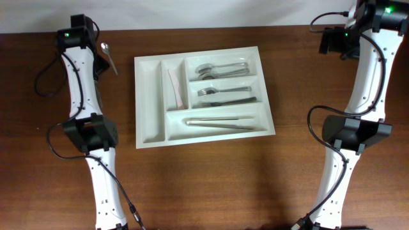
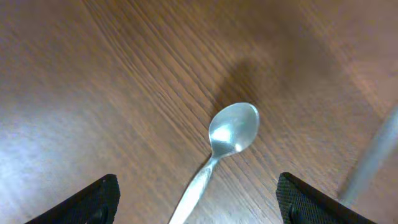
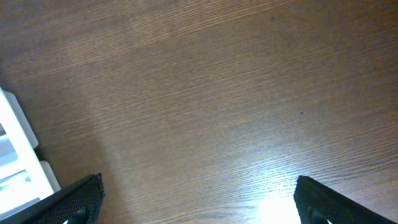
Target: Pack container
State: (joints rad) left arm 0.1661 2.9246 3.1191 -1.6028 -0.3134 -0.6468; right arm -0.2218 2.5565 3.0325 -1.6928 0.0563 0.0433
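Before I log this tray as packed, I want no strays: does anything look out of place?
Yes. Two spoons lie on the bare table left of the container, outside it, below the open left gripper, while other spoons sit in a compartment. Nothing looks spilled or damaged.

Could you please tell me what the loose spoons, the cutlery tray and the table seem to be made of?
Small shiny silver spoons: likely polished metal, mirror-like highlights.
Large white rectangular cutlery tray: probably moulded plastic, smooth, faintly glossy, rounded edges.
Dark brown table: wood or wood-look laminate, visible grain, slight sheen.
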